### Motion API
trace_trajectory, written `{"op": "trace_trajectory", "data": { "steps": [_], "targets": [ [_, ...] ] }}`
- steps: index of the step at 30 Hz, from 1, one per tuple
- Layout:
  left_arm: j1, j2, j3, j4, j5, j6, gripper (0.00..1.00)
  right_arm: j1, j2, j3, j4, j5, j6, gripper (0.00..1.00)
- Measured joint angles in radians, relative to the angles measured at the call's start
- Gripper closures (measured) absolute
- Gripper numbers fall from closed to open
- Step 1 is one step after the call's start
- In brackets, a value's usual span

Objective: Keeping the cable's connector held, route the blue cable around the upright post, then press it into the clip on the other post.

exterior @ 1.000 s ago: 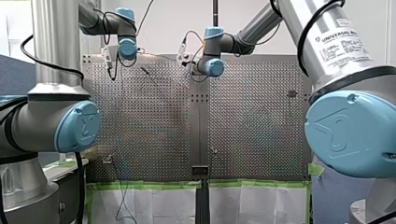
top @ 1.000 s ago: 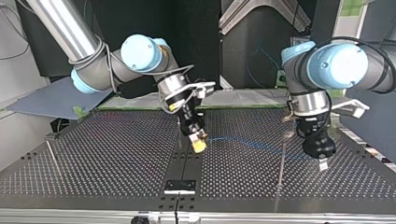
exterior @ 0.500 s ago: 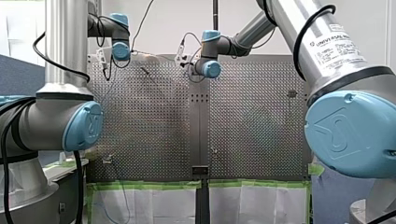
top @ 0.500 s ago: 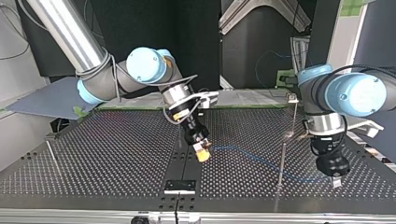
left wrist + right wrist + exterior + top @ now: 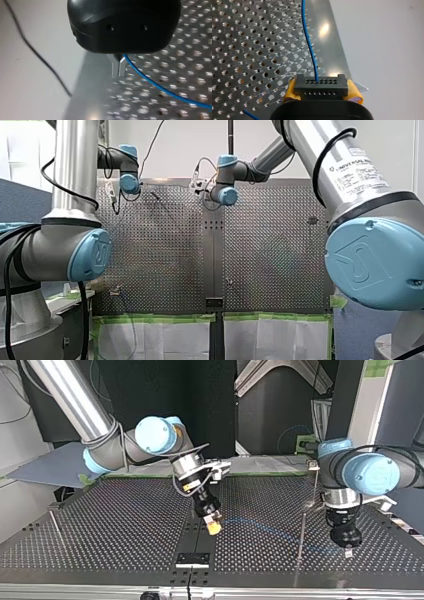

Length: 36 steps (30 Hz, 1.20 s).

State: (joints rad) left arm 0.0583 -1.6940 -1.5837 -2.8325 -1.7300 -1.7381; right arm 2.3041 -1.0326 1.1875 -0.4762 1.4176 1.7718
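Over the last second the left gripper (image 5: 347, 552) swung out toward the table (image 5: 125, 525) corner at the top view's lower right, then eased back a little toward the post (image 5: 301, 532), dragging the cable (image 5: 310, 50) along. The right gripper (image 5: 214, 528) barely shifted, mid-table. The cable ran low from mid-table past the post to that corner, so routing looked underway and the wrap not done; which side of the post it passed, couldn't tell. The second post (image 5: 314, 485), with the clip (image 5: 313, 465) on top, stood nearer the arms' edge, clear of the cable. The left metal fingers (image 5: 115, 68) were nearly closed, with the cable pinched at their root. The right yellow pads (image 5: 290, 91) were clamped on the black connector (image 5: 321, 87).
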Motion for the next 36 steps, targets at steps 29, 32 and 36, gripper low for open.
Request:
{"op": "trace_trajectory", "data": {
  "steps": [29, 32, 36],
  "targets": [
    [-0.038, -0.149, 0.0, -0.03, 0.003, -0.025, 1.0, 0.006, 0.139, 0.02, 0.056, 0.002, -0.061, 1.0],
    [-0.047, -0.151, 0.0, -0.034, -0.005, -0.048, 1.0, 0.006, 0.148, 0.033, 0.056, 0.004, -0.065, 1.0],
    [-0.056, -0.153, 0.0, -0.035, -0.009, -0.087, 1.0, 0.006, 0.162, 0.048, 0.056, 0.005, -0.068, 1.0]
  ]
}}
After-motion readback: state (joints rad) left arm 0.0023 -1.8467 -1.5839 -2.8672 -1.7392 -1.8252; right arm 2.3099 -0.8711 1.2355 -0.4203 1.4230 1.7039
